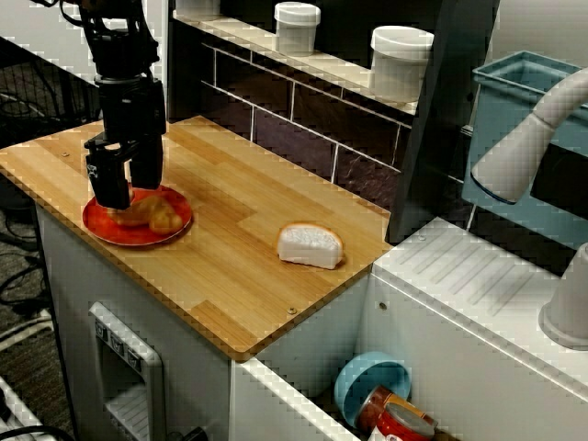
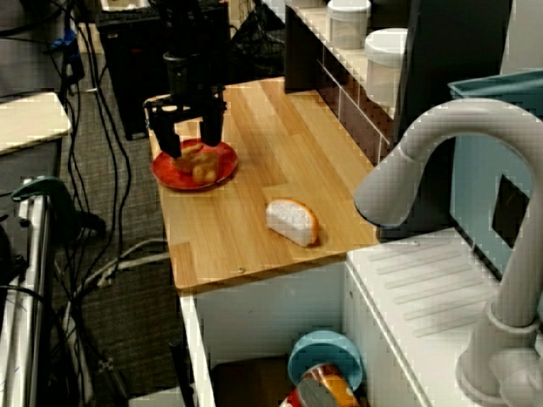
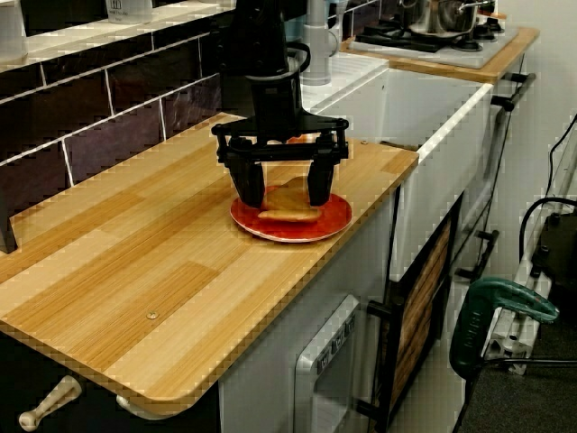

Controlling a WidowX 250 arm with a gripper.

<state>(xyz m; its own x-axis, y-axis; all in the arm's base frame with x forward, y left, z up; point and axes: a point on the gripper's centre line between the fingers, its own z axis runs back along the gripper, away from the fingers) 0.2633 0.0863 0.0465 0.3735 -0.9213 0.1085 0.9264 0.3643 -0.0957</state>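
The black metal gripper (image 3: 282, 191) is standing wide open around a golden pastry (image 3: 290, 209) on a round red plate (image 3: 311, 231), on the light wooden counter (image 3: 135, 262).

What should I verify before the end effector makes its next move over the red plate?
1. End effector open: ok, the jaws stand wide apart.
2. Pastry between the fingers: ok, one finger on each side in the low side view.
3. Pastry wholly on the red plate: ok.
4. Fingertips clear of the plate: cannot tell, they are very close to it.
5. Bread slice out of the way: ok, it lies apart on the wooden counter.
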